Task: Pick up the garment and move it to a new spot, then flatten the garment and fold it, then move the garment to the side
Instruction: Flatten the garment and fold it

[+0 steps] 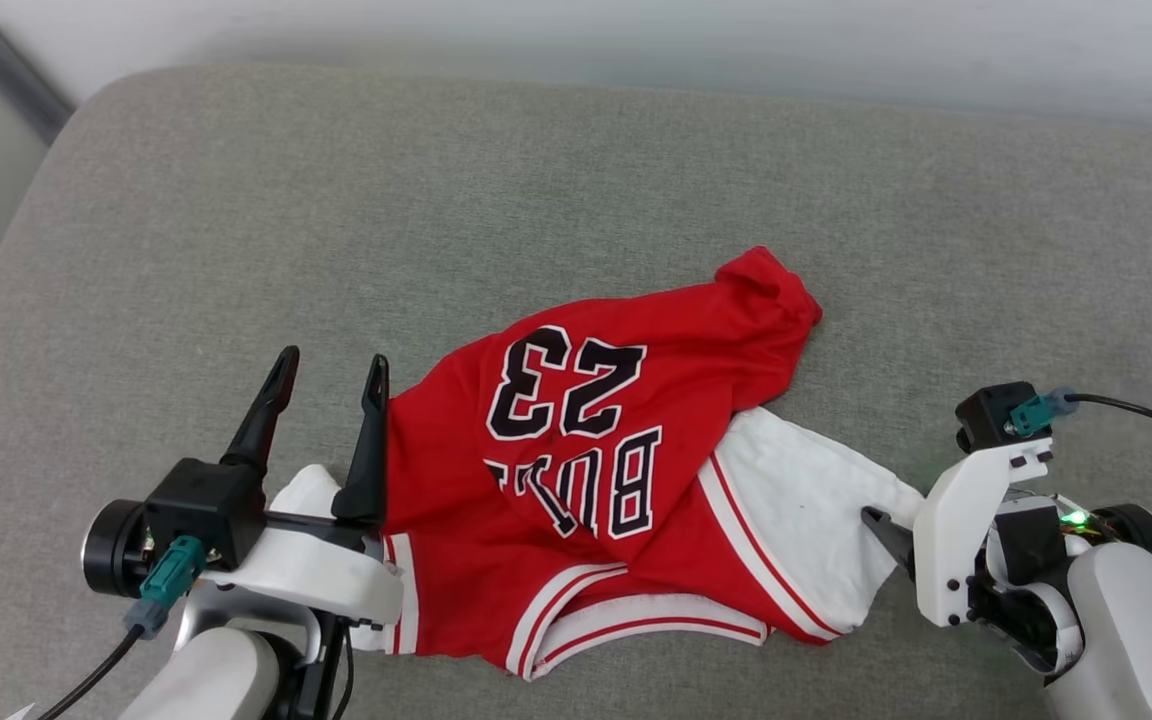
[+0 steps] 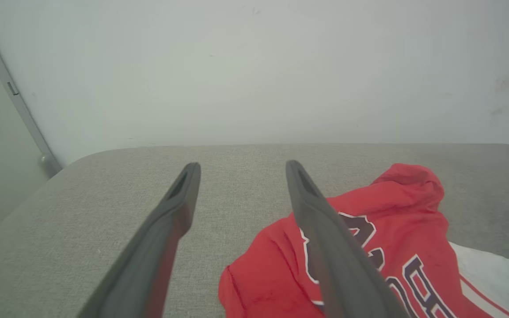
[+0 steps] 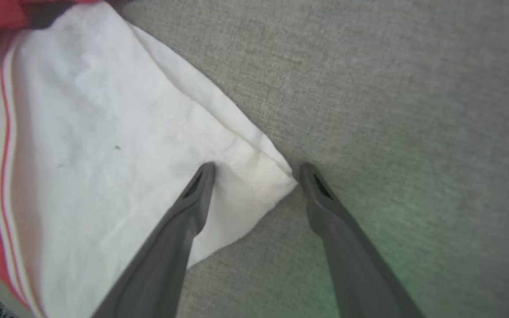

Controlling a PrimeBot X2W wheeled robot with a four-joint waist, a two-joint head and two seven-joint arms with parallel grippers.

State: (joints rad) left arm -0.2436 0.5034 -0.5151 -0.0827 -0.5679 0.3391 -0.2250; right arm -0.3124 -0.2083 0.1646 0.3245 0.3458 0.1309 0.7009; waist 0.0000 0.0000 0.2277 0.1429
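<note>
Left hand [image 1: 332, 360] is open and holds nothing. Its two dark fingers are spread apart and point toward the far side, at the left edge of the garment [image 1: 576, 440]. In the left wrist view, the finger nearer the garment crosses in front of the red fabric; the other stands over bare cushion [image 1: 236, 200].

Right hand [image 3: 258, 168] is also open, with nothing clamped. It straddles the outer corner of the right white sleeve [image 1: 816, 500]: one finger [image 3: 190, 203] lies over the white fabric, the other over grey cushion just beside the corner. Contact with the cloth cannot be confirmed.

The garment lies crumpled on the grey cushion between the two hands, toward the near edge. Its red body is bunched, with dark lettering and the number 23 facing up — upside down in the head view. A red-and-white striped band [image 1: 636, 615] lies at the near side. The left white sleeve [image 1: 311, 495] is partly hidden by the left wrist.
</note>
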